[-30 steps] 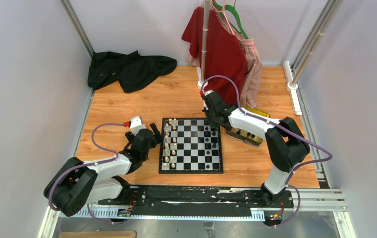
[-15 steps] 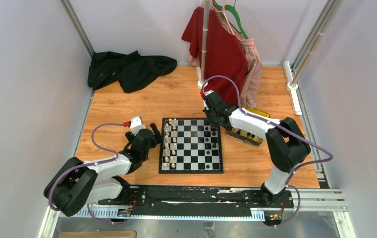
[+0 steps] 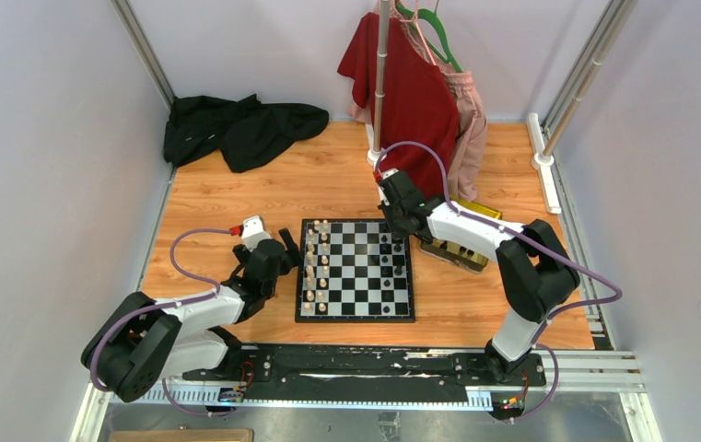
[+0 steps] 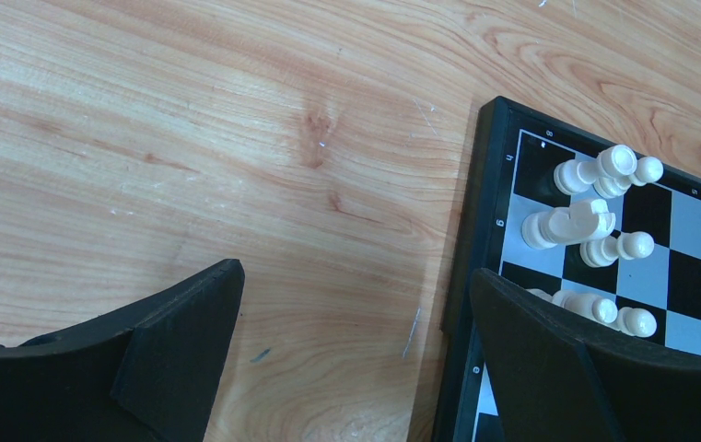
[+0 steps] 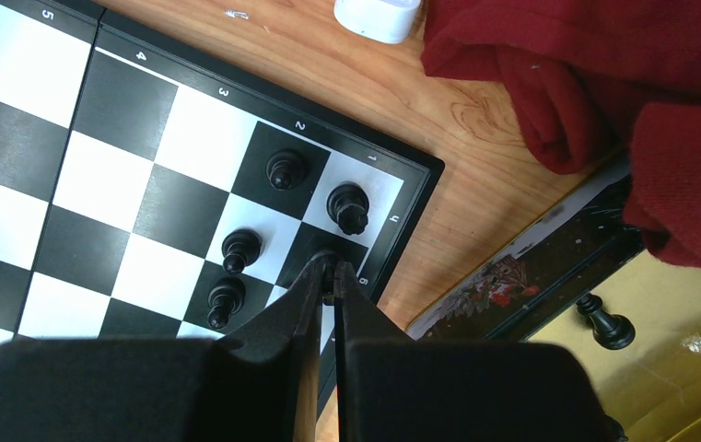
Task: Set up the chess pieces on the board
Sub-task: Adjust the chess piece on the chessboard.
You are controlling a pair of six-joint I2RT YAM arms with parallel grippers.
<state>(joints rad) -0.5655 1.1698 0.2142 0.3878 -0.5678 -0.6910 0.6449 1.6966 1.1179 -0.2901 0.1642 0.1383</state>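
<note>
Numerals 5, 4, 3, 2 read on board (image 5: 190, 138) border; left hand (image 4: 354, 285) spread wide, empty; right hand (image 5: 330, 276) pinched nearly shut, contents obscured

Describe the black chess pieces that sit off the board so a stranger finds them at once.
Start at the chessboard in the middle of the wooden table. Right of it lies a shiny yellow-gold tray. The small black pieces sit on gold, while their black neighbours stand on checkered squares.

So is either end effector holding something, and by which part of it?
The left end effector is open, holding nothing. The right end effector seems to pinch a black piece by its top, at the board's edge; the piece is mostly hidden.
</note>
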